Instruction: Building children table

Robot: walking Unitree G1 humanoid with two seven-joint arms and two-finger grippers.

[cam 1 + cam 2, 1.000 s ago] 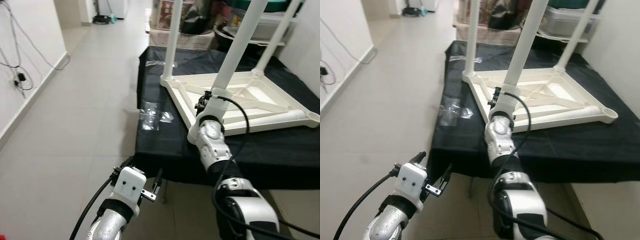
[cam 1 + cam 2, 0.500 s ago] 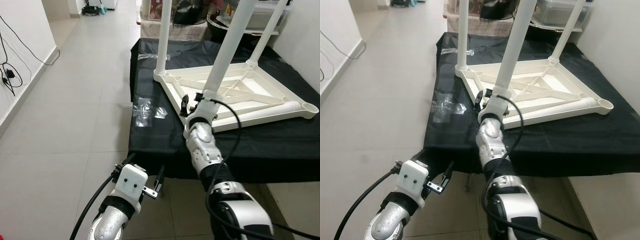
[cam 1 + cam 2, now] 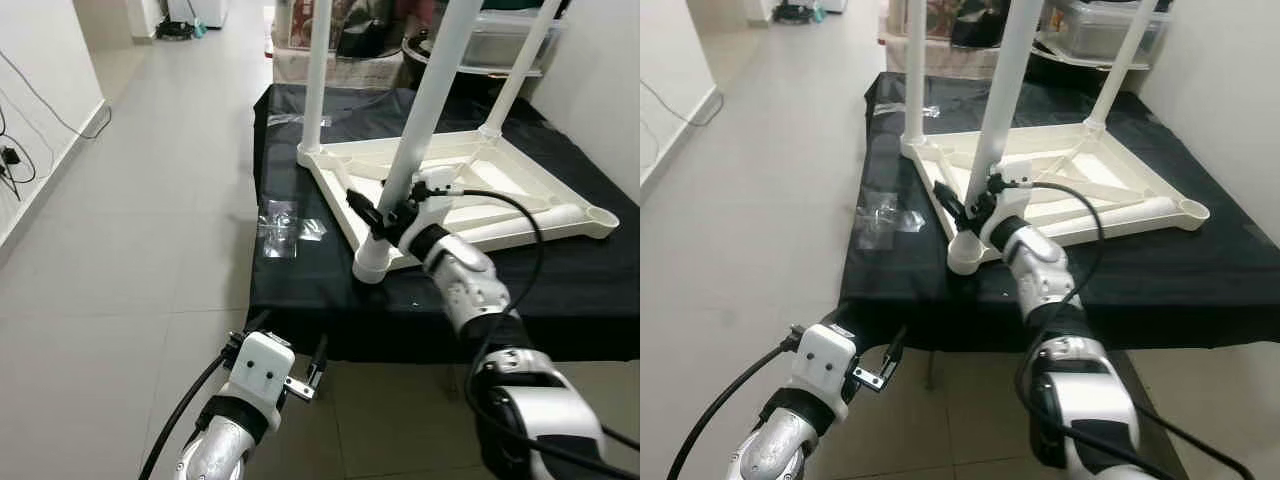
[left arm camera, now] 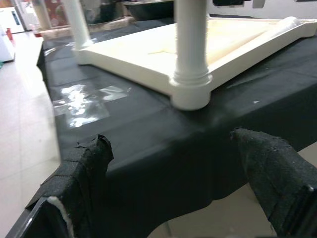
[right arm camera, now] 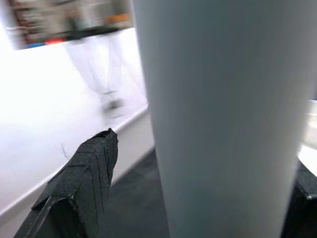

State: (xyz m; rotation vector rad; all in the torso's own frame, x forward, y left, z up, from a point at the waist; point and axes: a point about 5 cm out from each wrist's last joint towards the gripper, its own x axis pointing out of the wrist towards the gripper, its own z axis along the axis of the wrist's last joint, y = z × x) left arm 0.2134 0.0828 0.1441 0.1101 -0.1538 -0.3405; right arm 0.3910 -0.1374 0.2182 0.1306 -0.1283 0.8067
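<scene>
Right gripper [image 3: 372,212] spread wide around the near table leg [image 3: 425,105], which rises upright between its fingers. Left gripper [image 3: 318,360], open and empty, is at the bench's near edge, farther off.

Looked like a home, seen from a long hallway. Showed a pale tiled floor [image 3: 130,230] running past a white wall [image 3: 40,70] with loose cables [image 3: 15,160] hanging at the skirting. Held a low bench [image 3: 300,270] draped in black cloth along one side. Ended in household clutter: a clear plastic storage box [image 3: 505,40], a dark bowl-shaped pot [image 3: 425,50], and stacked oddments beyond.
</scene>
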